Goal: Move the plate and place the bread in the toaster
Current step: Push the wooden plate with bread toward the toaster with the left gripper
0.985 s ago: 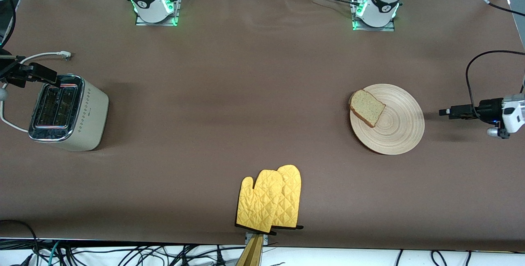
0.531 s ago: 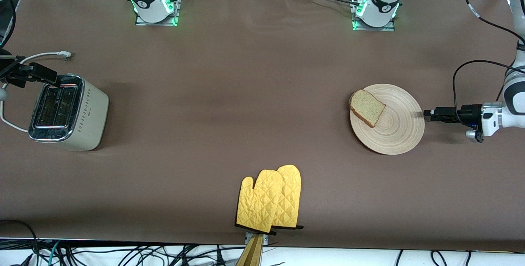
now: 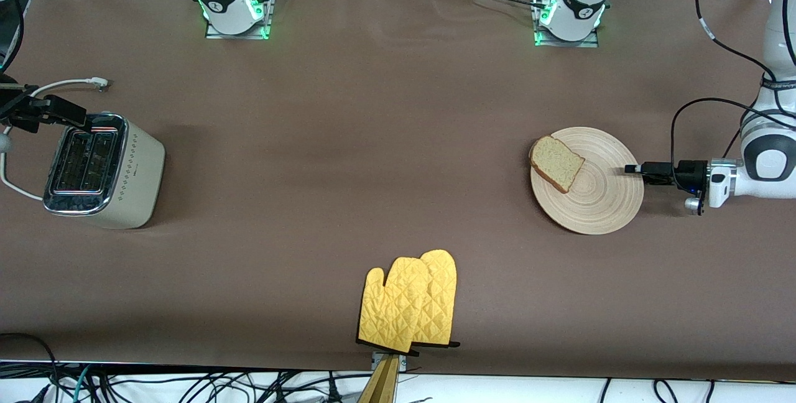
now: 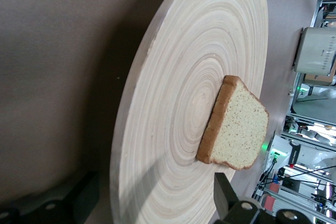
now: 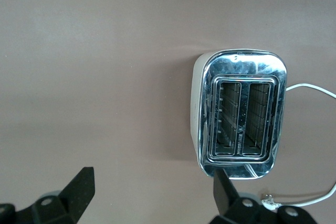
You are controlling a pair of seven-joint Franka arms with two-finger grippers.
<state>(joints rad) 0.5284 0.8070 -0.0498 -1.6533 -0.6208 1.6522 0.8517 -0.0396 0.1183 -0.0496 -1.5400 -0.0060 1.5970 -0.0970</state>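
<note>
1. Front view shows the plate point(image 3: 587, 180) flat on the brown table point(image 3: 373, 160) toward the left arm's end, with the bread point(image 3: 555, 163) lying on the part of it that faces the right arm's end, its rounded end reaching the rim.
2. Left gripper point(image 3: 629, 169) lies low and level at the plate's edge on the left arm's side; in the left wrist view its fingers point(image 4: 229, 199) are spread, one on each side of the rim, with nothing pinched between them.
3. Toaster point(image 3: 102, 170) stands at the right arm's end of the table, both slots empty, its white cord point(image 3: 59, 87) trailing toward the robots' bases.
4. Right gripper point(image 3: 78, 118) hangs above the toaster; the right wrist view shows its fingers point(image 5: 79, 190) spread and holding nothing.
5. Two yellow oven mitts point(image 3: 410, 300) lie overlapping near the table's front edge, well apart from both the plate and the toaster.
</note>
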